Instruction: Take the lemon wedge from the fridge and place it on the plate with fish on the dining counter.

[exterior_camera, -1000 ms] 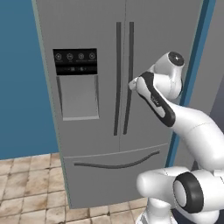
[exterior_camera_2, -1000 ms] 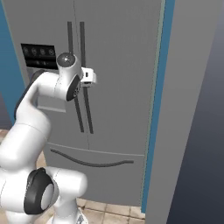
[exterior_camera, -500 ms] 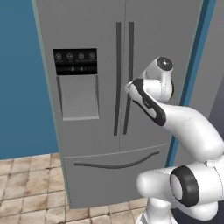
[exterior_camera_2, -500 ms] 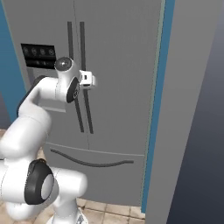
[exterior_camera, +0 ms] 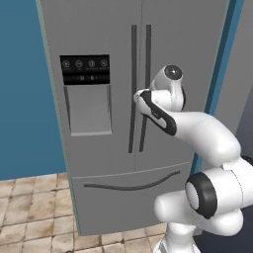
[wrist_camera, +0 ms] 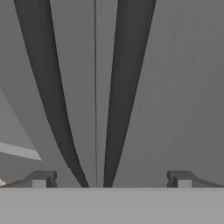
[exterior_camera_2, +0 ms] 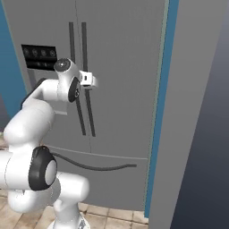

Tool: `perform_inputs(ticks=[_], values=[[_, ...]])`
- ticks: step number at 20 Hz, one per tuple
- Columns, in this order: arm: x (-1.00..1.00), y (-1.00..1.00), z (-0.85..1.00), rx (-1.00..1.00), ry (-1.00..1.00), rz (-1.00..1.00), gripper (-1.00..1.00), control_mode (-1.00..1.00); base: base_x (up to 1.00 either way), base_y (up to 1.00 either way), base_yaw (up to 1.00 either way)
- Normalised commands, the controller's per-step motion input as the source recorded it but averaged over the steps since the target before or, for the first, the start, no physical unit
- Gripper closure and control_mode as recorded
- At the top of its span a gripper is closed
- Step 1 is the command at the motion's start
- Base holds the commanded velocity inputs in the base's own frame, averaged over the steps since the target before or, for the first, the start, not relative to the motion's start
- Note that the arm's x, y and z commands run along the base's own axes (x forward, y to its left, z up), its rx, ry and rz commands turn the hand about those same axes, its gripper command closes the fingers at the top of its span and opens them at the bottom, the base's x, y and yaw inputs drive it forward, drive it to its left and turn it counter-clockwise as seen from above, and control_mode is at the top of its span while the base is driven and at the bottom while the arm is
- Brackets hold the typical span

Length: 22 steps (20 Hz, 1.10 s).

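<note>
Gripper (wrist_camera: 111, 179) wide open, close before shut fridge (wrist_camera: 175, 87) handles (wrist_camera: 127, 87).

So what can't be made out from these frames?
- Fridge contents, lemon wedge included: both doors shut, both base views.
- Fridge top: cut off by the upper edge in both base views.
- Fingers: just the tips show in the hand view; the arm covers them in the left base view.
- Dispenser panel icons: too small.

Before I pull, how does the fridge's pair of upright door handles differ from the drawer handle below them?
The two dark vertical door handles stand upright, side by side flanking the seam between the doors; the dark drawer handle is single, runs crosswise and bows gently. The vertical pair sits high beside the black dispenser panel; the drawer handle sits low. Both are slim dark bars on the tall grey fridge, which is closed.
</note>
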Motion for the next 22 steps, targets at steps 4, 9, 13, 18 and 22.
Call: perform_inputs(ticks=[4,9,13,18,22], values=[[0.38,0.0,-0.16,0.0,0.0,0.0,-1.0,-1.0,0.0,0.0,0.0],[0.38,0.0,-0.19,0.0,0.0,0.0,-1.0,-1.0,0.0,0.0,0.0],[0.35,0.0,-0.19,0.02,0.0,0.0,-1.0,-1.0,0.0,0.0,0.0],[0.34,0.0,-0.21,0.05,0.0,0.0,-1.0,-1.0,0.0,0.0,0.0],[0.31,0.0,-0.24,0.06,0.0,0.0,-1.0,-1.0,0.0,0.0,0.0]])
